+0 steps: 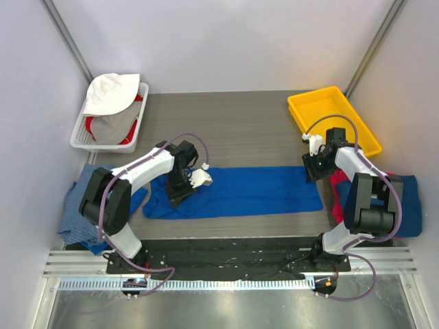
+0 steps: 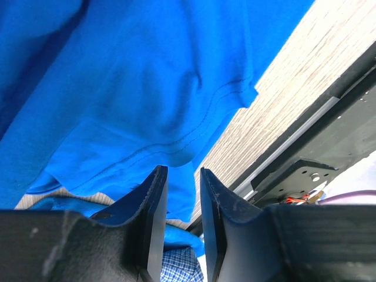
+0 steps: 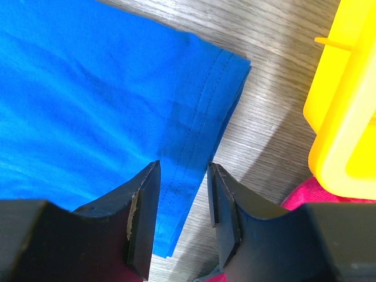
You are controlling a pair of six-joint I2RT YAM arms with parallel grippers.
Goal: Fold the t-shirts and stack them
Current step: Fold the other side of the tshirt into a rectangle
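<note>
A royal blue t-shirt (image 1: pixel 260 188) lies folded in a long strip across the wooden table. My left gripper (image 1: pixel 180 193) is low over its rumpled left end. In the left wrist view the jaws (image 2: pixel 181 170) stand slightly apart, with the blue shirt (image 2: pixel 147 76) just beyond the tips and nothing pinched. My right gripper (image 1: pixel 310 171) is at the shirt's right end. Its jaws (image 3: pixel 183 165) stand open over the stitched hem of the shirt (image 3: pixel 88 88). A magenta pink shirt (image 1: pixel 341 185) and a plain blue one (image 1: pixel 410 205) lie bunched at the right.
A yellow bin (image 1: pixel 302 110) sits at the back right, close to my right gripper (image 3: pixel 341 117). A white basket (image 1: pixel 79 140) of clothes stands at the back left. A blue plaid cloth (image 1: pixel 79 205) lies in a pile at the table's left side. The black base rail (image 2: pixel 329 135) runs along the near edge.
</note>
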